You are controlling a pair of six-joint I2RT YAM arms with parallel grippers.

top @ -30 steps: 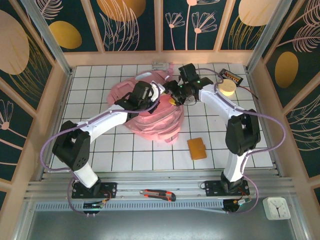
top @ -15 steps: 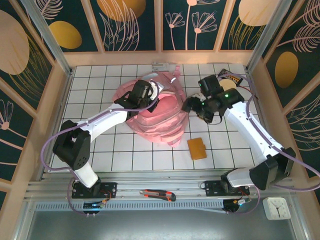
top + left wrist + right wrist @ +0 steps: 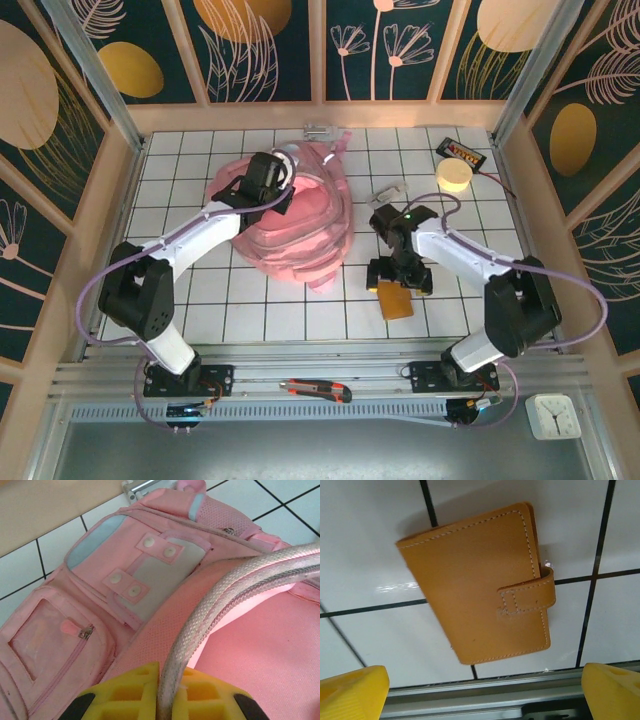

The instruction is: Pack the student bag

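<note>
- Soft, matt pink cloth over the student bag; fine open-mesh weave on its padded panel.
- Smooth grey patch, slightly sheeny, with pale round snaps.
- Woven pink-white strap, ribbed and faintly glossy.
- Small shiny metal zip pull.
- Yellow matt plastic-look pads on the left pincer, moulded with hollows.
- Tan leather-look wallet, smooth and satin, pale stitching along edges and tab.
- Glossy white tiles on the counter, with dark matt joints and light glints.
- Dull grey metal rail at the counter's near edge.
- Finely ribbed yellow pads on the right pincer.
</note>
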